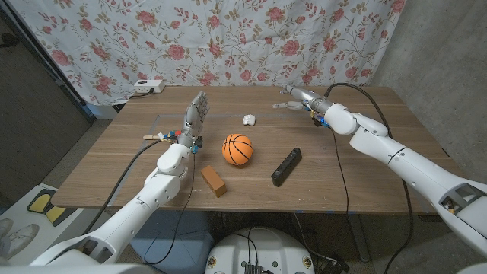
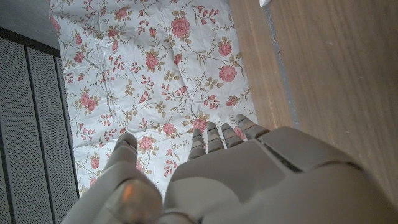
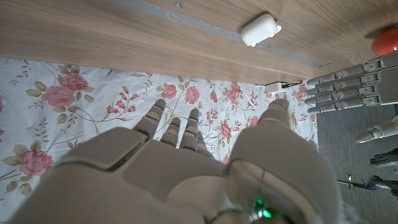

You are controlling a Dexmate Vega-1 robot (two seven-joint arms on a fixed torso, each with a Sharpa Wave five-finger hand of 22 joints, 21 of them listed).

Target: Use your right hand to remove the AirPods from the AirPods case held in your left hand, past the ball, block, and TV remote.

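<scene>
Both hands, left hand [image 1: 196, 113] and right hand [image 1: 292, 100], stand spread, holding nothing. AirPods case [image 1: 249, 119], beyond the ball [image 1: 237, 149], looks light, smooth, slippery; pinch its sides.

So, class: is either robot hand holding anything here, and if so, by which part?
Nothing is held. The left robot hand and right robot hand are both open; the AirPods case lies on the table between them.

White AirPods case [image 1: 249, 119], orange ball [image 1: 237, 149], black TV remote [image 1: 286, 166], rose-patterned curtain [image 1: 228, 38]
</scene>
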